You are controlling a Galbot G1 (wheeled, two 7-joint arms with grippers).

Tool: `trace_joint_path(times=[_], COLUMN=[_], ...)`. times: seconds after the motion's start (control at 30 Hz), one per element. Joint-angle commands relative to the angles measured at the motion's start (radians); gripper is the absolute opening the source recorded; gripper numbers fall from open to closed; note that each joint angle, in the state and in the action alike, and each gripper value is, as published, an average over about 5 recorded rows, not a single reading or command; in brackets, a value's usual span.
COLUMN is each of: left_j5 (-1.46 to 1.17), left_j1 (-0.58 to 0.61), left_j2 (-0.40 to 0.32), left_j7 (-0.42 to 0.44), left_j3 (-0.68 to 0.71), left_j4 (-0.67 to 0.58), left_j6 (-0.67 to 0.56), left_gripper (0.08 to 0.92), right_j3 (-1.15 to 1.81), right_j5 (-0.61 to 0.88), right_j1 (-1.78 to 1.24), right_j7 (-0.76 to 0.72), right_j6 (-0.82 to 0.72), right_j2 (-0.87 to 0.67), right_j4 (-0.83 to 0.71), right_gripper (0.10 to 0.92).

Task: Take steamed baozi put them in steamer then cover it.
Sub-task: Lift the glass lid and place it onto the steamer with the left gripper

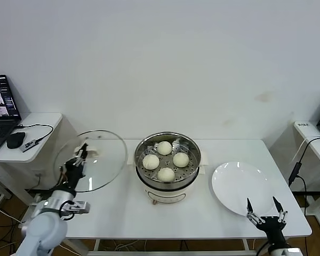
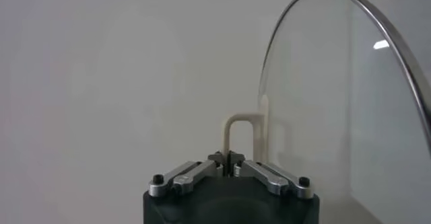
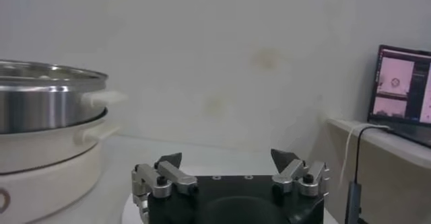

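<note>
Desk [image 1: 202, 213]: white, carrying the steamer at its middle, the lid held over its left part and a flat white plate [image 1: 240, 186] on its right part.
Steamer [image 1: 168, 165]: shiny steel pot on a white base with side handles, uncovered. Judged rigid and stable; nothing needs gripping here.
Glass lid [image 1: 93, 160]: clear, steel-rimmed, held up and tilted left of the steamer, apart from it. Judged stiff, fairly heavy for a 1-point hold, breakable and smooth on the glass. The cream handle [image 2: 244, 134] at its centre is the sound place to hold; the rim would slip.
Baozi [image 1: 165, 160]: 4 cream-white buns lying on the perforated tray inside the pot, close together. Judged soft, light and easily dented; they look placed already.
Left pincer [image 2: 227, 161]: jaws together, clamped on the lid's handle, at the near left of the desk.
Right pincer [image 1: 265, 209]: jaws apart, holding nothing, parked at the near right by the plate's near edge.
Step left, as judged: lower the lid level onto the pot rim; a tilted landing could chip the glass.
</note>
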Motion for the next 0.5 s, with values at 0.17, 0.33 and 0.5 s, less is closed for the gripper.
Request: trace_joint_path(times=[0.17, 0.33, 0.5], left_j5=[0.094, 0.297, 0.456], left_j1=[-0.299, -0.359, -0.375], left_j2=[-0.042, -0.193, -0.333], left_j7=[0.173, 0.244, 0.323], left_j3=[0.401, 0.433, 0.473], left_j4=[-0.039, 0.007, 0.042], left_j6=[0.241, 0.259, 0.268], left_gripper=[0.122, 0.122, 0.122], right_j3=[-0.057, -0.063, -0.074], right_j5=[-0.173, -0.22, -0.229], right_j1=[0.004, 0.019, 0.027], right_j7=[0.018, 0.03, 0.035], right_j6=[0.026, 0.032, 0.031], right_j2=[0.017, 0.016, 0.012], right_j4=[-0.011, -0.031, -0.045], right_gripper=[0.823, 0.823, 0.823])
